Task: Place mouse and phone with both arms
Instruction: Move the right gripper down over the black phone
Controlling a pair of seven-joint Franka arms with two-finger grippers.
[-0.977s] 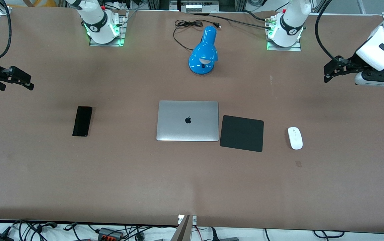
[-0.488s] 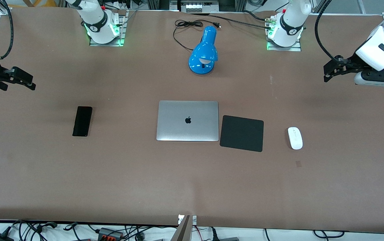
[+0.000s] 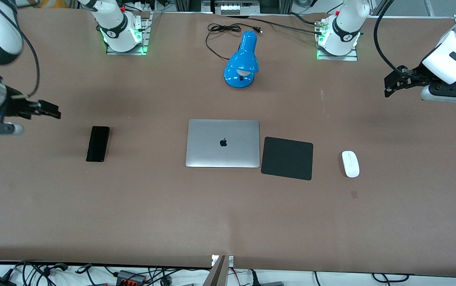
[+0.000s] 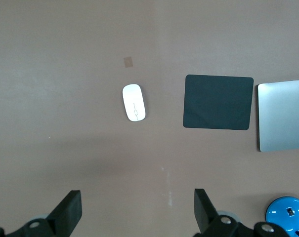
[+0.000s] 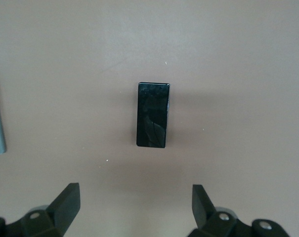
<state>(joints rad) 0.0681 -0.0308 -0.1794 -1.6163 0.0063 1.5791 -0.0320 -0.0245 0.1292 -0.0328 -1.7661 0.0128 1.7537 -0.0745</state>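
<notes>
The white oval mouse [image 3: 350, 163] lies on the table beside a black square pad [image 3: 287, 158], toward the left arm's end; it also shows in the left wrist view [image 4: 134, 102]. The black phone [image 3: 97, 143] lies toward the right arm's end and shows in the right wrist view [image 5: 152, 114]. My left gripper [image 3: 389, 84] is open and empty, up in the air over bare table near that end. My right gripper [image 3: 55, 112] is open and empty, in the air over bare table close to the phone.
A closed silver laptop [image 3: 223, 143] lies mid-table next to the pad. A blue desk lamp [image 3: 242, 61] with a black cord stands between the arm bases. Cables hang along the table's front edge.
My right gripper has moved down and toward the phone, and the right arm's forearm has swung into view. The left arm has not moved.
</notes>
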